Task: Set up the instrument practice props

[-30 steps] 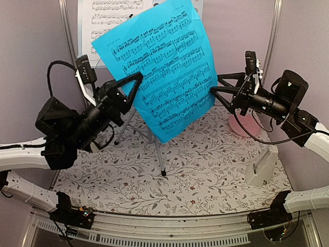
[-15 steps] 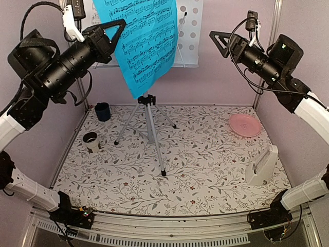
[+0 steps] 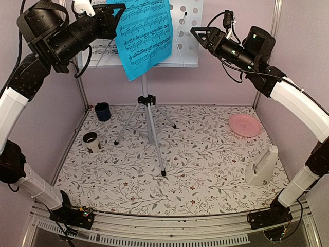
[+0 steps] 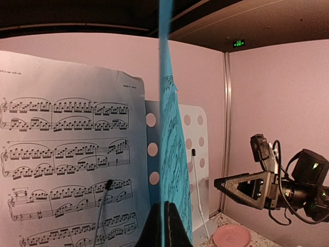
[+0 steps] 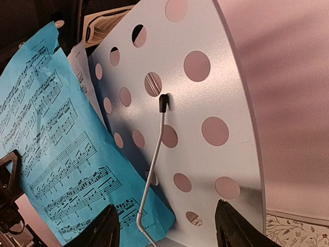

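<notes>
The silver tripod music stand [image 3: 148,116] stands at the back, and its perforated tray [image 3: 188,36] is up high. The white music sheet [image 3: 101,52] rests on the tray's left part. My left gripper [image 3: 122,7] is shut on the edge of the blue music sheet [image 3: 144,36], which hangs in front of the tray's middle. In the left wrist view the fingers [image 4: 177,229] pinch the blue sheet [image 4: 172,154], seen edge-on beside the white sheet [image 4: 67,154]. My right gripper [image 3: 194,31] is open and empty, facing the tray [image 5: 205,92] and its wire holder [image 5: 152,170]. The white metronome [image 3: 262,167] stands front right.
A pink plate [image 3: 245,125] lies at the back right of the floral mat. A dark cup [image 3: 103,111] and a second small cup [image 3: 91,140] stand at the left. Pink walls and metal posts [image 3: 272,36] close in the sides and the back.
My left gripper has lifted the blue sheet from low in front of the stand up to the tray. My right gripper has left the sheet and risen to the tray's right side.
</notes>
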`<state>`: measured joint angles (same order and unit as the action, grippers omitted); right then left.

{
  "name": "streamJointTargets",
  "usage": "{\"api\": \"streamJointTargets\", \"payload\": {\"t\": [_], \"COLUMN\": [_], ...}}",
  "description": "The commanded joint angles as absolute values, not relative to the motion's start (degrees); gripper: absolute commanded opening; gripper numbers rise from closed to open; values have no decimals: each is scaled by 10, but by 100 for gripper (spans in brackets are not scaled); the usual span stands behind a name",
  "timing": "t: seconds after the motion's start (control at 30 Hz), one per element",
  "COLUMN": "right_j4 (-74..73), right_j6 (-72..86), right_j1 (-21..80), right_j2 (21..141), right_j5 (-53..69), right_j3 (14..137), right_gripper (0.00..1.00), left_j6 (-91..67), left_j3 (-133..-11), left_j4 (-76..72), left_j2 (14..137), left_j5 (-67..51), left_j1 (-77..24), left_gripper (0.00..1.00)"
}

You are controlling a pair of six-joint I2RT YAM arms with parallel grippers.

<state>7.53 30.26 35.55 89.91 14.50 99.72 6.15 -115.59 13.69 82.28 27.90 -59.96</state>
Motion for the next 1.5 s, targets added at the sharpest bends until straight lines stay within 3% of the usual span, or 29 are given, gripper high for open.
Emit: {"api": "streamJointTargets", "payload": {"t": [0.0, 0.5, 0.87, 1.07, 1.2, 1.47], "right_j4": [81, 84, 86, 87, 86, 86], "right_j6": [349, 361, 362, 359, 353, 325], "right_j1": [353, 371, 384, 385, 385, 387], "right_j2": [926, 990, 1025, 1031, 1031, 1025], "right_j5": [162, 174, 167, 167, 173, 174], "right_j3": [1038, 1115, 1154, 1165, 1164, 1163], "right_gripper": [64, 57, 38, 21, 2, 0], "left_j6": [101, 165, 189, 204, 216, 245], "left_j3": [-1200, -1250, -1253, -1253, -1253, -1255], "left_j4": [171, 147, 113, 98, 84, 54], "left_j2": [851, 898, 909, 914, 918, 931], "left_j5": [277, 309, 332, 352, 367, 391], "left_j1": [-583, -571, -570, -569, -568, -568], "left_gripper": [0, 0, 0, 0, 0, 0]}}
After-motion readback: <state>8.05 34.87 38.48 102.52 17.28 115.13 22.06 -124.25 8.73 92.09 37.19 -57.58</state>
